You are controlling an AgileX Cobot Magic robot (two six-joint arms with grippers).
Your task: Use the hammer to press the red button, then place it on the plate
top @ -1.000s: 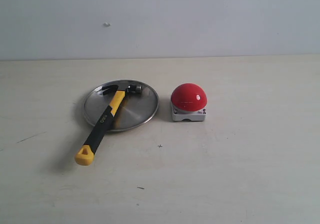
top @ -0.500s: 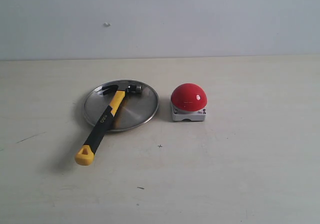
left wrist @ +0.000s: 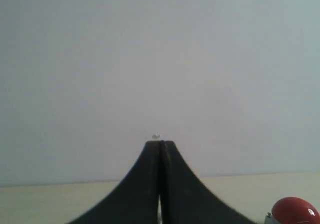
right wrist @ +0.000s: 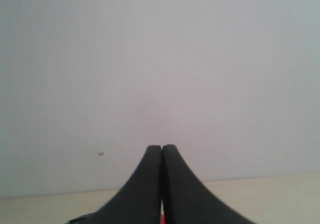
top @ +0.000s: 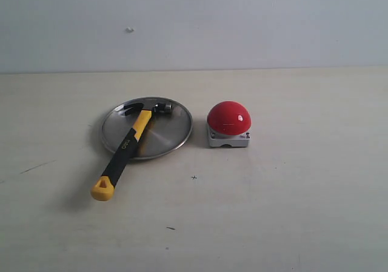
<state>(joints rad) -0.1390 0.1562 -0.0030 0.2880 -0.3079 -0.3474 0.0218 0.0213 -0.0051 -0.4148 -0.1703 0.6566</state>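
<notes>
The hammer (top: 129, 142) lies with its dark head on the silver plate (top: 170, 132); its black-and-yellow handle runs over the rim to the table, yellow tip nearest the front. The red button (top: 228, 118) stands on its grey base just right of the plate, and its dome also shows in the left wrist view (left wrist: 295, 211). Neither arm appears in the exterior view. My left gripper (left wrist: 160, 143) is shut, its black fingers pressed together and holding nothing, raised and facing the wall. My right gripper (right wrist: 161, 147) is likewise shut and empty; a sliver of red shows between its fingers.
The pale table (top: 291, 211) carries a few small dark marks. A plain grey wall (top: 242, 23) rises behind it, with a small stud (top: 129, 29) on it.
</notes>
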